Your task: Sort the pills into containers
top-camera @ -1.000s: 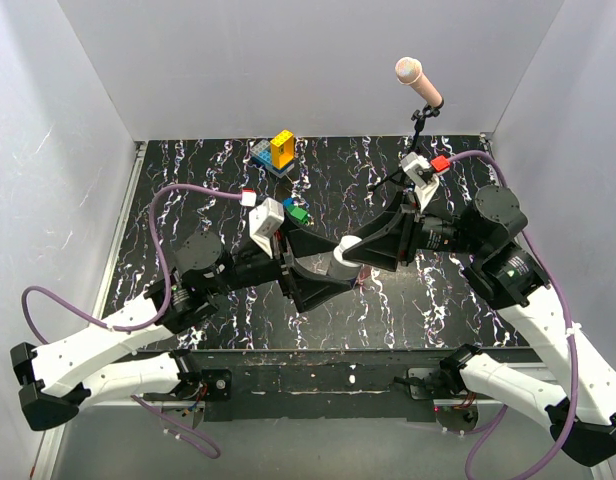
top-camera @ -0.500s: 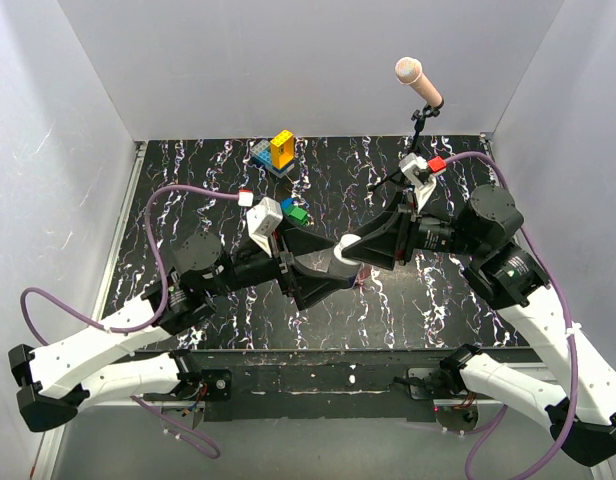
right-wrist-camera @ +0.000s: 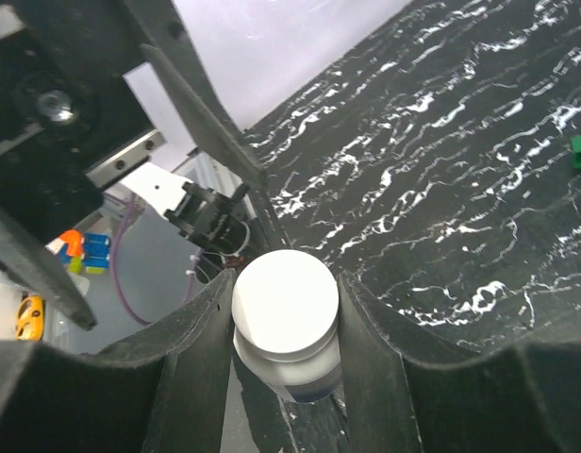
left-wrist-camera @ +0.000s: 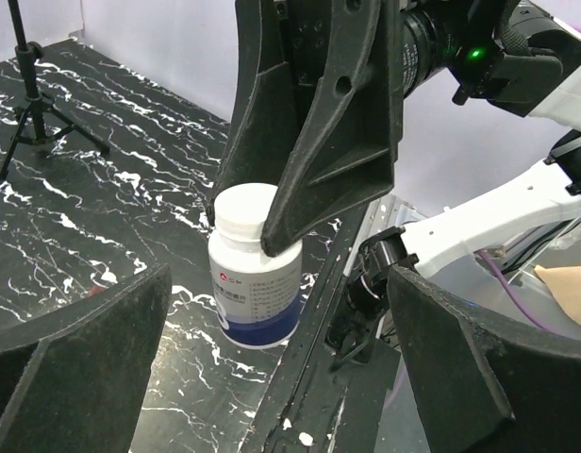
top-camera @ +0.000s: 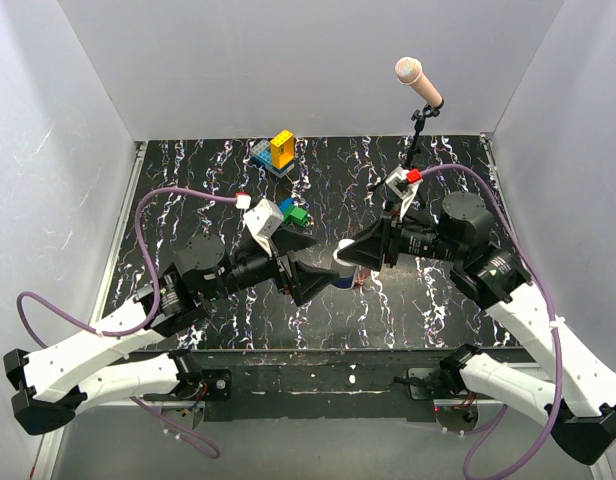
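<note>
You have the right claw [right-wrist-camera: 285, 316] pinching the bottle [left-wrist-camera: 257, 283]: its 2 fingers press against opposite sides of the white cap, and the bottle hangs upright between them. The bottle is white with a blue band round its foot. It hangs a little toward 6 o'clock from the middle of the table [top-camera: 188, 190], well away from the near edge. Its foot hangs well clear of the table.

Your left claw [top-camera: 321, 260] is spread wide and holds nothing. It points at the bottle from 9 o'clock. In the left wrist view its 2 fingers frame the bottle on either side without touching it. The 2 claws face each other tip to tip, near but apart.

The pill box [top-camera: 360, 283] shows only as a small reddish-brown speck on the table at about 5 o'clock from the bottle. It is too small for you to make out any compartments.

A stack of blue and yellow blocks [top-camera: 277, 151] stands at 12 o'clock by the back wall. A blue and a green block [top-camera: 293, 211] lie at 11 o'clock from the bottle, just beyond the left claw. A microphone [top-camera: 418, 80] on a stand rises at 1 o'clock.
</note>
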Motion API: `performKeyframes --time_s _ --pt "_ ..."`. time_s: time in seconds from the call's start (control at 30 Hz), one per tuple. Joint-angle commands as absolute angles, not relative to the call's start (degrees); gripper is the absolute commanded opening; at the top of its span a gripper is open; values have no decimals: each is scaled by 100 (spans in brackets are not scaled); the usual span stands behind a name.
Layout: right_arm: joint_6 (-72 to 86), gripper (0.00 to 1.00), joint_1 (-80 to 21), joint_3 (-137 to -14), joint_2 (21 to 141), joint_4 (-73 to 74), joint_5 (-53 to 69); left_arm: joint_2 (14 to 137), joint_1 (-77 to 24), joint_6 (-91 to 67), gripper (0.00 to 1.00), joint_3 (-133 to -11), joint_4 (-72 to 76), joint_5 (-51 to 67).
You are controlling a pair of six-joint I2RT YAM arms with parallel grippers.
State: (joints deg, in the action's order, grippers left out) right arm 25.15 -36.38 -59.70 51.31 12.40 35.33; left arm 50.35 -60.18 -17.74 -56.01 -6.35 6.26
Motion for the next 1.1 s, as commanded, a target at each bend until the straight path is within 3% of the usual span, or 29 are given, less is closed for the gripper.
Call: performKeyframes --time_s 0.0,0.47,1.07 --pt "2206 1 -3630 -5801 5177 1151 3016 4966 -6012 -1644 98 -5818 -852 448" --pt "1960 1 -3612 -5335 6081 1187 1513 5010 -6012 -1687 98 -5739 -888 606" --pt "1854 1 -3121 -4746 6539 -121 -1150 5185 -6012 -1723 98 -5730 -879 686"
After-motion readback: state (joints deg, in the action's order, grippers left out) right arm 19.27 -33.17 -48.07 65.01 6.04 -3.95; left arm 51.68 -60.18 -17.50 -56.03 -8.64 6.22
